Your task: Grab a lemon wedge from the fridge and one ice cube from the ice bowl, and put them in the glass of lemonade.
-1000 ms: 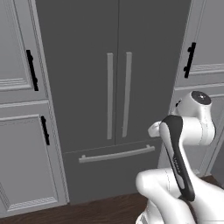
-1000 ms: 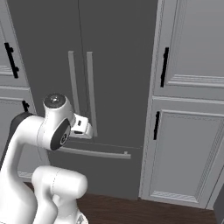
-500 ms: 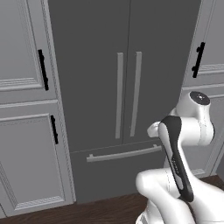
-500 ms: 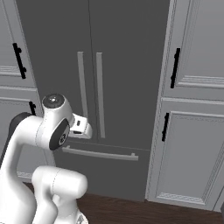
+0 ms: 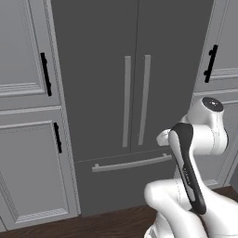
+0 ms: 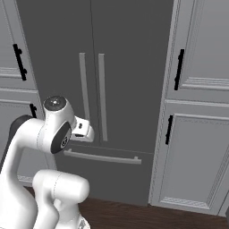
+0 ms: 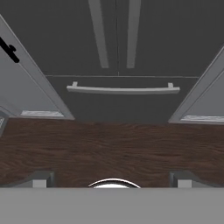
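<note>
Directly ahead, the fridge [image 5: 139,69] stands shut between panelled cabinets [image 5: 28,139]; hand [image 7: 112,178] wide open, empty.

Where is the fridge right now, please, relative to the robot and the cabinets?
The fridge stands straight ahead of the robot, doors shut, between the light panelled cabinets on both sides; the hand view shows its drawer handle above the wood floor.

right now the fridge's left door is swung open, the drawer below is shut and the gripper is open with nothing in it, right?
Not quite: the left door is shut. In the left base view both doors of the fridge sit flush, handles side by side. The rest holds: the drawer is shut and the gripper is open and empty, as the hand view shows.
</note>
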